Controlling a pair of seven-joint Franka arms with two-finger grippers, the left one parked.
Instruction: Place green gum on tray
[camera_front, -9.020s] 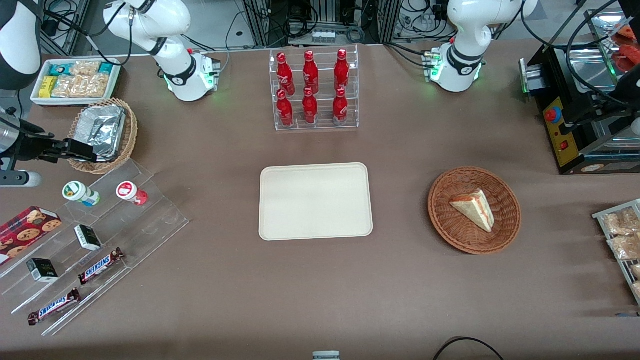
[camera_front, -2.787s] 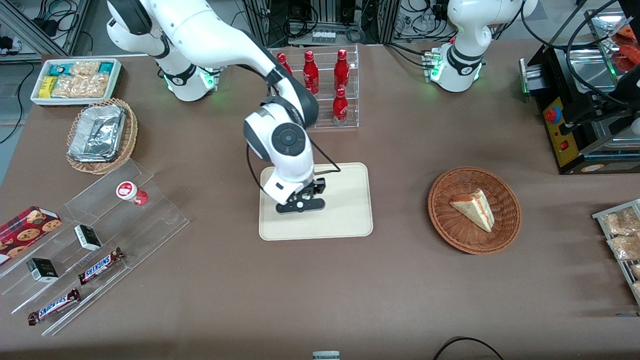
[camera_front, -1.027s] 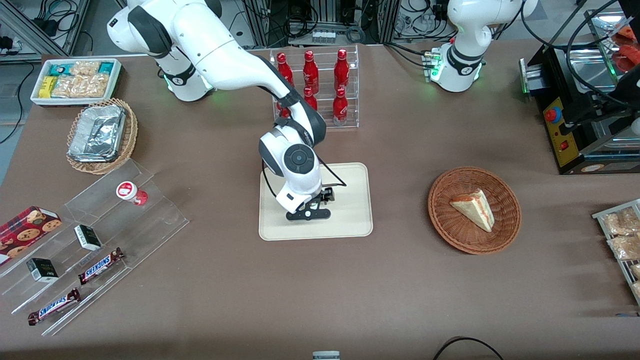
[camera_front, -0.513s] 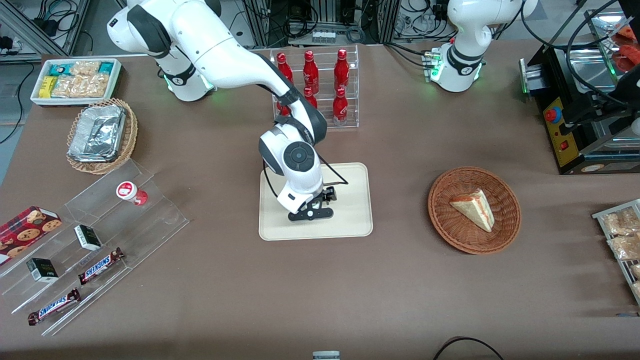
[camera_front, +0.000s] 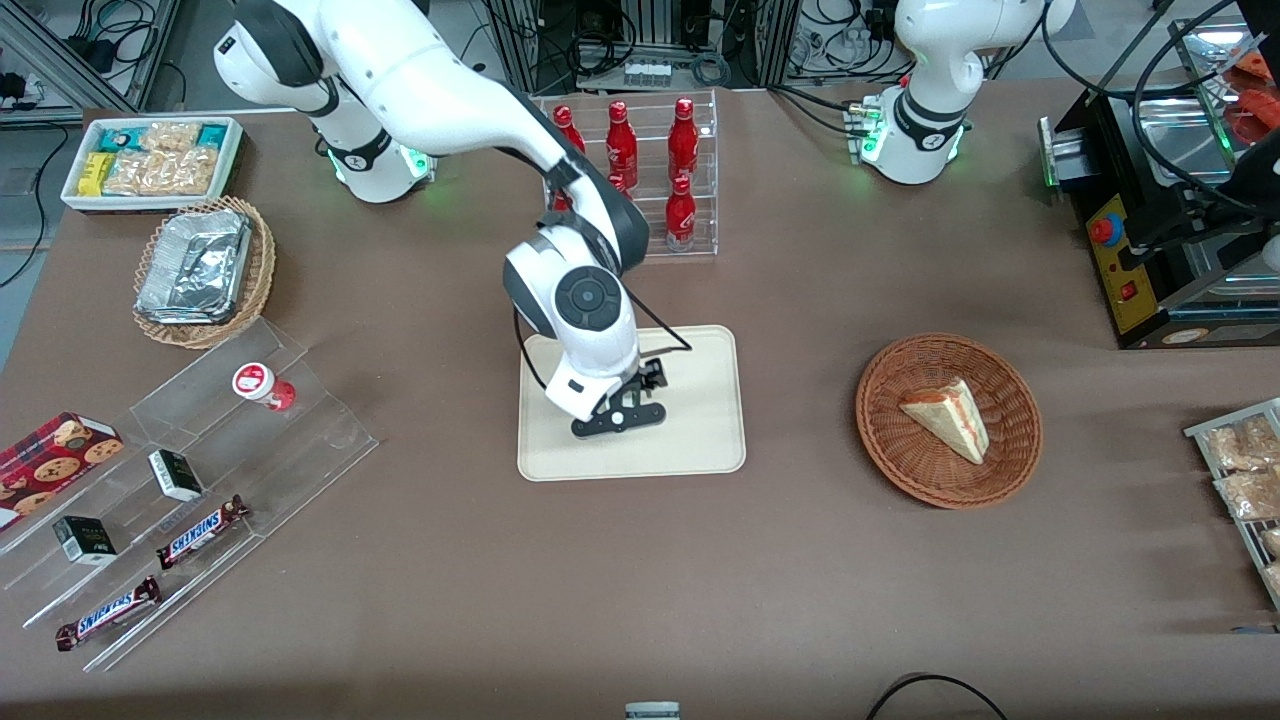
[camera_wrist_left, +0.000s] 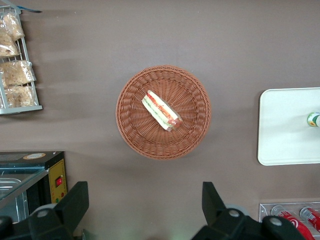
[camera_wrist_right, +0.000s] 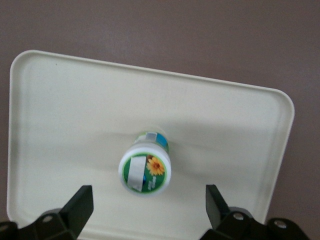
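Green gum (camera_wrist_right: 145, 173): small white bottle, round white-and-green lid with orange flower mark, bluish-green label; stands upright on the tray (camera_wrist_right: 60, 115), near its middle, clear of all edges. Tray: cream-beige, rectangular, rounded corners, low rim, lying flat

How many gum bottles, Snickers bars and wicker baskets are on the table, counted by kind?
Gum bottles: 2 (green gum on the tray, below the open gripper; red-lidded one)
Snickers bars: 2
Wicker baskets: 2
Total: 6
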